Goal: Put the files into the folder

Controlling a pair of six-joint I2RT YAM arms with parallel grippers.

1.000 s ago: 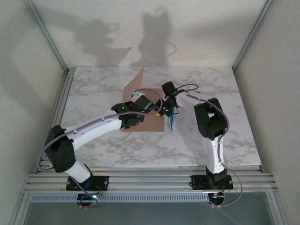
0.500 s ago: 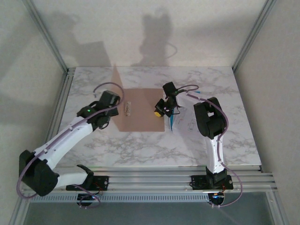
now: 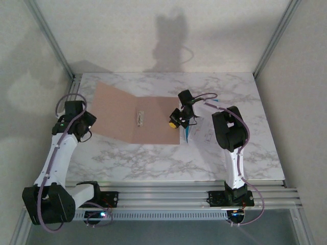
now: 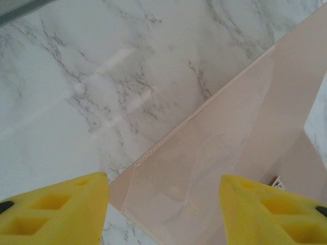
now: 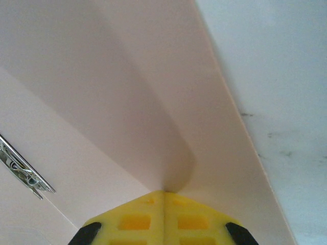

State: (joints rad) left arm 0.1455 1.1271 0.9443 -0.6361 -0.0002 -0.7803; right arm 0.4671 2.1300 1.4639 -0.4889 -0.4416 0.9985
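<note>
The tan folder (image 3: 117,109) lies open on the marble table, its left cover still raised, with a metal clip (image 3: 139,118) on its spine. My left gripper (image 3: 83,126) is open at the folder's left edge. In the left wrist view its yellow fingers (image 4: 56,209) straddle the folder's corner (image 4: 245,153), which carries a clear pocket. My right gripper (image 3: 175,123) is shut, with its tips (image 5: 163,204) resting on the folder's right panel (image 5: 127,76). The files lie right of the folder, partly under the right arm: a cyan sheet's edge (image 3: 189,133) and white printed sheets (image 3: 207,133).
The metal clip (image 5: 20,171) sits left of the right fingertips. Bare marble (image 3: 153,163) runs along the front of the table. Aluminium frame rails (image 3: 66,112) border the table close to the left arm.
My left arm swung from the centre to the far left, turning the folder's cover over from upright to partway down. Its gripper now stands open at the cover's edge. The right gripper stayed put.
</note>
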